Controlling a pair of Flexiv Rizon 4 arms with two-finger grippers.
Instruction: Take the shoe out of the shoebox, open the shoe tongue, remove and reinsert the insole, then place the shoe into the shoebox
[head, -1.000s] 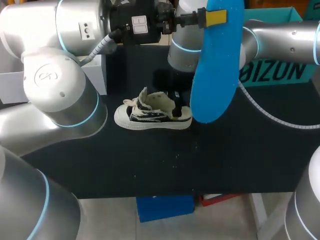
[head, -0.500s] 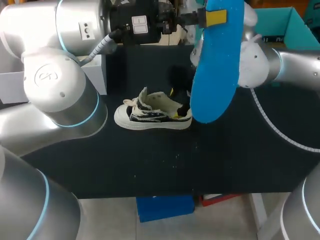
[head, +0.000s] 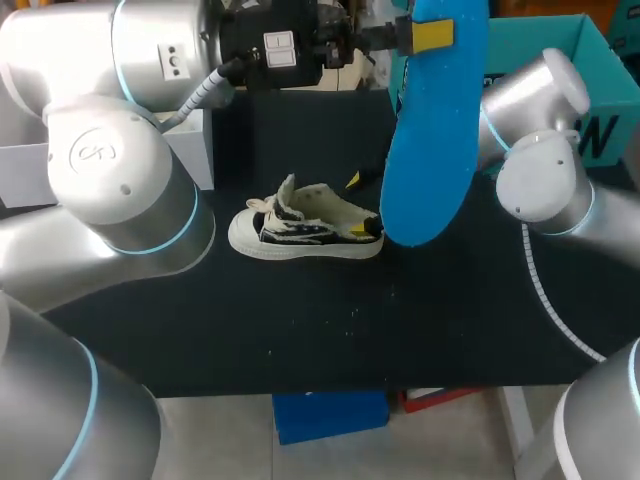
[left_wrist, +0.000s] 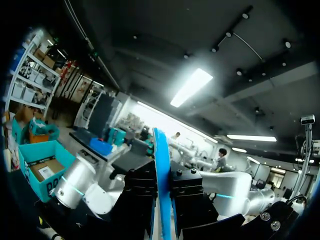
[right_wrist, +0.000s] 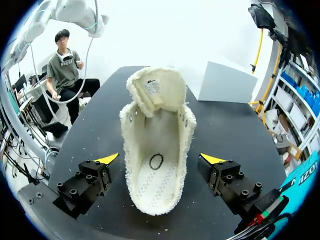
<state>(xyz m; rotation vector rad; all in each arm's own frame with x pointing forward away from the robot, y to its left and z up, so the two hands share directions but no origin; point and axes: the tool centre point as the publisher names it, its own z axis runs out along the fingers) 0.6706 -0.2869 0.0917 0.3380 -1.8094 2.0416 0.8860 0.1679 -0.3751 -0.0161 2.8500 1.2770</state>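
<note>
Shoe (head: 305, 232) stands on its sole mid-table (head: 330, 330), tongue pulled open, well apart from every edge. Bare surface runs from the shoe to the near edge. Right gripper (right_wrist: 162, 159) is spread wide, one finger on each side of the heel, neither touching. Left gripper (left_wrist: 161, 197) is clamped on the blue insole (head: 430, 130), held on end above the table.
</note>
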